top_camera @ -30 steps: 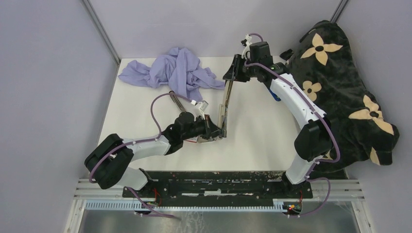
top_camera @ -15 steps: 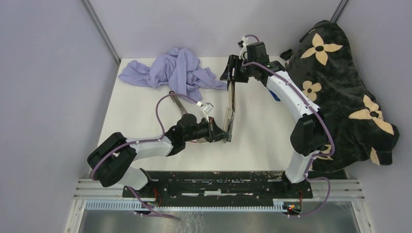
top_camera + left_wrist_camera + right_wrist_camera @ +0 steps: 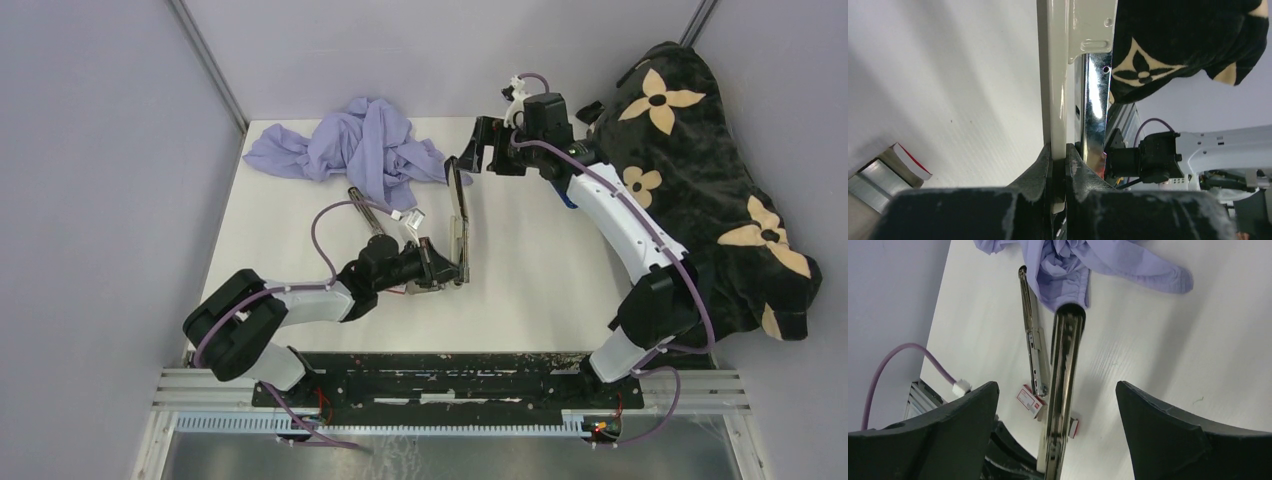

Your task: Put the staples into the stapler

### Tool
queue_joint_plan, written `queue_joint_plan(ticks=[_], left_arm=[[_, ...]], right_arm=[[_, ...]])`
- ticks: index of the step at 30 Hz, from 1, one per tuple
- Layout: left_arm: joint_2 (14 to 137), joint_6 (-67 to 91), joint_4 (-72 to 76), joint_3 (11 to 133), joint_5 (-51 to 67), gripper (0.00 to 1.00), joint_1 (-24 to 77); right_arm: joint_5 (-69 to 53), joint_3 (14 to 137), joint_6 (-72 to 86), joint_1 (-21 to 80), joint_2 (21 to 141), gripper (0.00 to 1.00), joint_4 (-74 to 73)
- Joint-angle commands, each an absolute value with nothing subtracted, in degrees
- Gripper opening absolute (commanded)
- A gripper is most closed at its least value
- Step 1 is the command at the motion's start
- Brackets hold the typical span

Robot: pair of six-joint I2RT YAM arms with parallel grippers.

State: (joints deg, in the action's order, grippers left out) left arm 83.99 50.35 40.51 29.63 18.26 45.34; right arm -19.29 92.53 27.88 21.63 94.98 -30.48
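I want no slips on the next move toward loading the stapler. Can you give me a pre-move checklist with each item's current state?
1. Hold: left gripper clamped on the stapler: ok.
2. Free hand: right gripper wide open, not touching the stapler: ok.
3. Access: stapler swung open: ok. Whether its channel is empty: cannot tell.
4. Supply: staple box lying beside the left gripper: ok.
5. Contents: strips in its tray: cannot tell.
6. Clearance: purple cloth apart from the stapler's far tip: cannot tell.
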Motion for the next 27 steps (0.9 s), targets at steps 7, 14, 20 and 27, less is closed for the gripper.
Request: queue_joint_plan(ticks=[7,14,20,27], left_arm=[[83.95,58.12,52.03,30.38,15.73,0.03,41.89],[85.47,60.67,52.51,30.77,15.5,0.03,40.87],[85.3,61.14,52.47,30.58,15.3,0.03,40.86],[84.45,60.56,52.0,30.36,15.23,0.03,40.87]], right_arm=[[-22.38,79.98,29.0,22.23,87.01,0.94,-25.89],[-22.72,76.79,30.22,26.13,88.36,0.9,-23.71],[-20.38,78.14,30.24,29.52,91.72,0.84,-23.36],[-15.83,79.19,29.09,32.2,93.92,0.73,-24.49]])
